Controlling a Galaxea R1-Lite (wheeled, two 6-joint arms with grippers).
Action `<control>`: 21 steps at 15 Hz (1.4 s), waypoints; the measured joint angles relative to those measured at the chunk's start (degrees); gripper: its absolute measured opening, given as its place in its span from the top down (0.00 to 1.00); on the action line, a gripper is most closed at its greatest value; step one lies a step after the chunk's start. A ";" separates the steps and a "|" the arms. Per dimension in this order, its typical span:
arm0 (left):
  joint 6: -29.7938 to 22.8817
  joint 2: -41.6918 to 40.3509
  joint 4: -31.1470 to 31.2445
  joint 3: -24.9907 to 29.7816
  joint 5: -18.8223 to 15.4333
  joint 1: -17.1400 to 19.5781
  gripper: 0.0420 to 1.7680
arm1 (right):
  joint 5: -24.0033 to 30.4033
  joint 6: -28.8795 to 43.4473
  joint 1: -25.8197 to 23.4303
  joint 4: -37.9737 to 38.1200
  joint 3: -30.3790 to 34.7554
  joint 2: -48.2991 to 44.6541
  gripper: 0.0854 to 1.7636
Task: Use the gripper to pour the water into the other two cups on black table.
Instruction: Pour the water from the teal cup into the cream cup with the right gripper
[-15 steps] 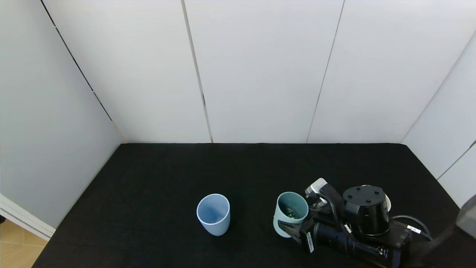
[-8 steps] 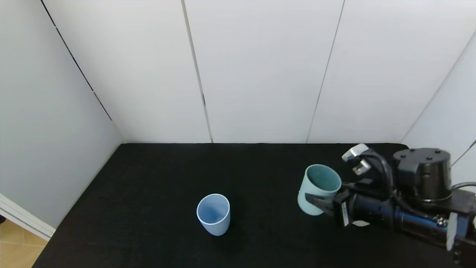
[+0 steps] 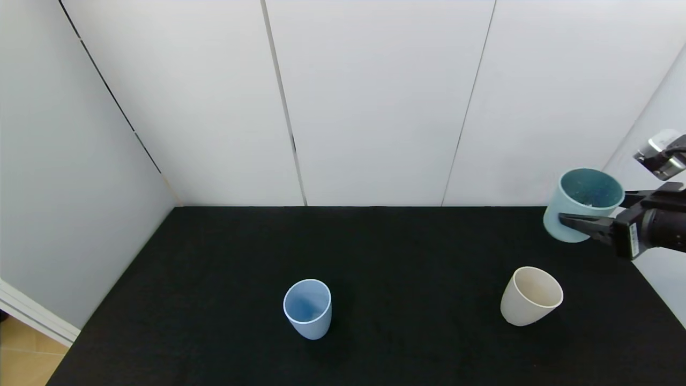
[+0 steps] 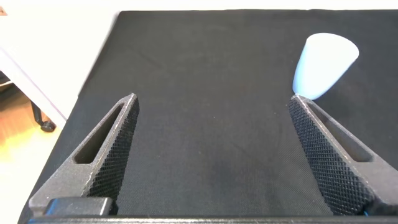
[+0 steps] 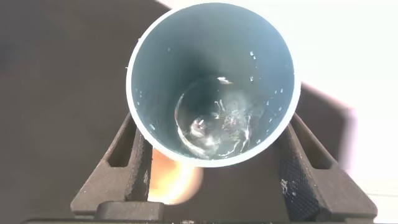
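Two cups wait on the black table [image 3: 225, 279]: light blue cup [image 3: 307, 308] near the middle, cream cup [image 3: 530, 296] to the right. Since a sec ago the right gripper [image 3: 589, 214], clamped on the teal cup [image 3: 581, 212], has lifted it up and rightward, uncovering the cream cup; pour looks not yet begun. Teal cup's long axis near vertical, mouth up, tipped slightly; water [image 5: 214, 121] pooled at bottom. Left gripper [image 4: 211, 146] parked well above the table, jaws spread wide, holding nothing.
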 joint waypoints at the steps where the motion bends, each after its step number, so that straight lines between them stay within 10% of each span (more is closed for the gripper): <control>1: 0.00 0.00 0.05 0.00 -0.02 0.00 0.03 | 0.17 -4.00 -2.28 0.06 -0.06 -0.40 0.35; 16: 0.00 0.00 0.02 0.00 0.00 -0.02 0.03 | 0.30 -28.06 -7.96 2.76 8.80 -1.45 0.35; 21: 0.01 0.00 0.05 0.00 0.00 -0.02 0.03 | -12.46 -38.89 -3.28 10.01 4.91 -1.21 0.35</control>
